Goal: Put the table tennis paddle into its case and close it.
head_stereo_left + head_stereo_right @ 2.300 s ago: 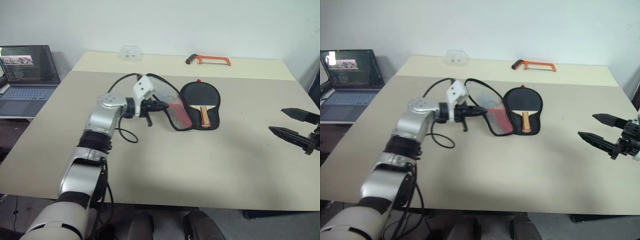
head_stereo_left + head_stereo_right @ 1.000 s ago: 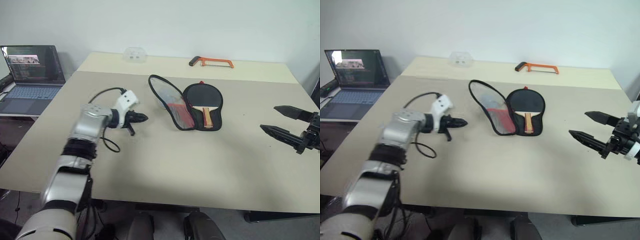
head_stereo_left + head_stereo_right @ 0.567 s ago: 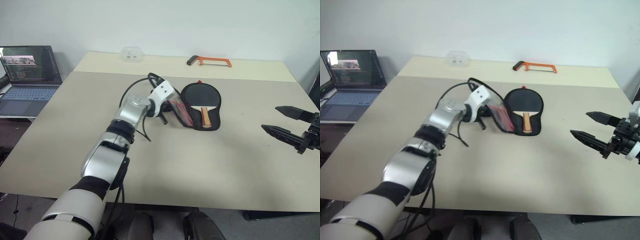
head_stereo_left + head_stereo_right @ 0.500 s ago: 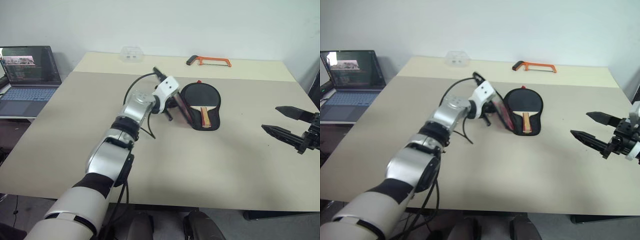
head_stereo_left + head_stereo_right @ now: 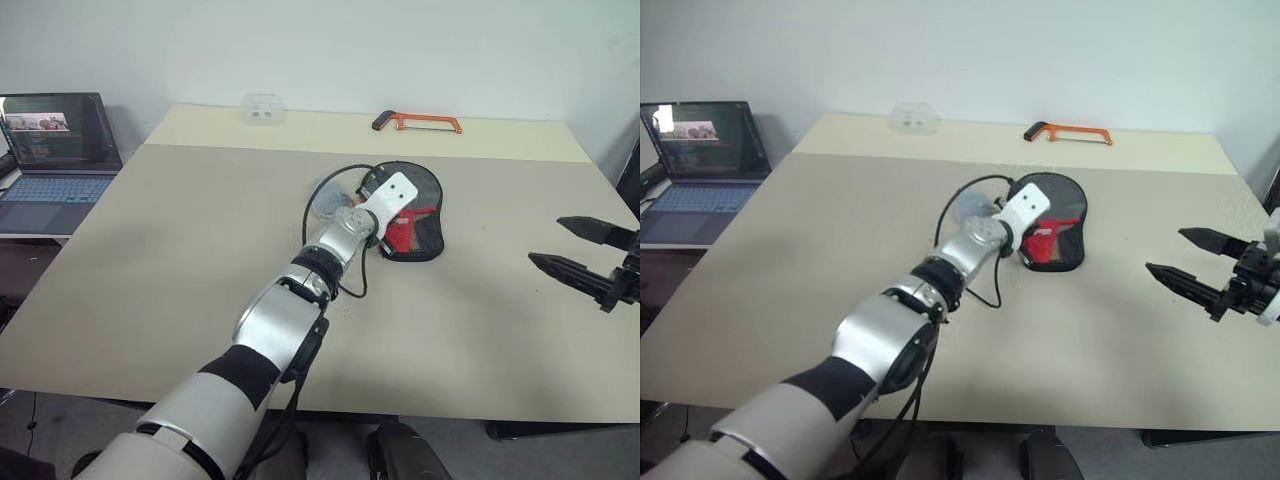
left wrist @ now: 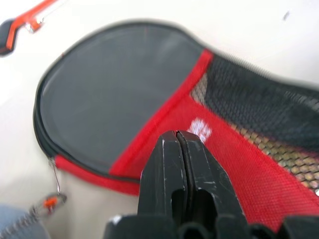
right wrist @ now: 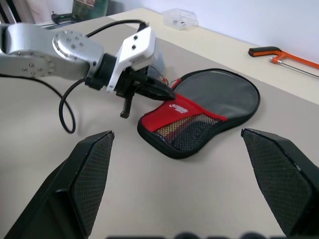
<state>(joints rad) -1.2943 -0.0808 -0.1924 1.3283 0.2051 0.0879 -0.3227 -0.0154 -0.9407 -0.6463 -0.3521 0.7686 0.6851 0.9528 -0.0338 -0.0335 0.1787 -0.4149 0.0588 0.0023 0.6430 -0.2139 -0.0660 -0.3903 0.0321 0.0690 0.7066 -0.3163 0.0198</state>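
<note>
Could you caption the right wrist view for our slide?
Shut left gripper at the folded-over case on the table; right gripper waits open.

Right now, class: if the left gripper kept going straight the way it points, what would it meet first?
Probably the case: the shut left gripper points at its red lower part, tips already at the fabric.

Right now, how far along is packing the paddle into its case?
Done: the case lies folded over on the table, cover flap down; the paddle is presumably inside. In hand: the shut left tool is at the red part near the logo. Left: the zip along the edge seems not yet pulled. The right tool waits open, apart.
</note>
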